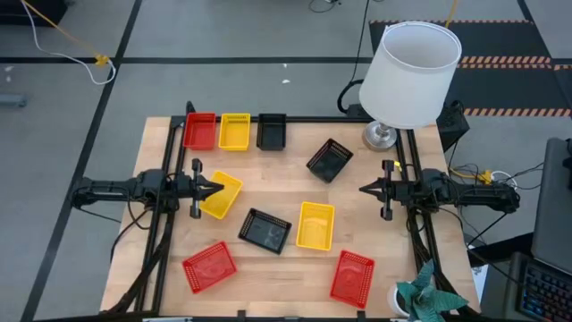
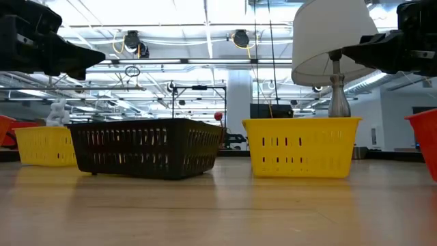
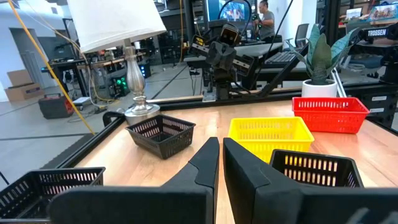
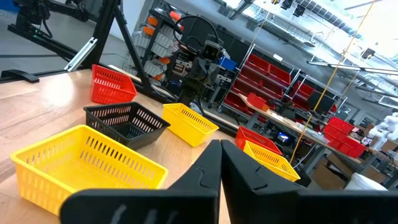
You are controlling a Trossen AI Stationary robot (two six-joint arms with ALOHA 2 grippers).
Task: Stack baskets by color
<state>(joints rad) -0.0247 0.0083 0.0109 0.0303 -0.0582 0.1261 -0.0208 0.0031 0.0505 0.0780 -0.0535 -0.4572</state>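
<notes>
1. Over the left side of the wooden table I have the left arm stretched level toward the middle, its left gripper hanging just above the near edge of a tilted yellow basket. In the left wrist view the two fingers stand almost together with only a thin slit between them, and nothing is held.
2. Opposite, I see the right arm mirrored, level and pointing inward; the right gripper is fully closed and empty, over bare wood.
3. Along the far edge, three baskets sit side by side in a row: a red basket, a second yellow basket and a black basket.
4. Loose on the table: a second black basket turned at an angle near the lamp base, a third black basket just beside a third yellow basket, and two red baskets near the front edge, one at front left and one at front right.
5. Between the two grippers I have an open strip of bare wood. The white lampshade overhangs the far right corner, and a small potted plant crowds the front right corner.
</notes>
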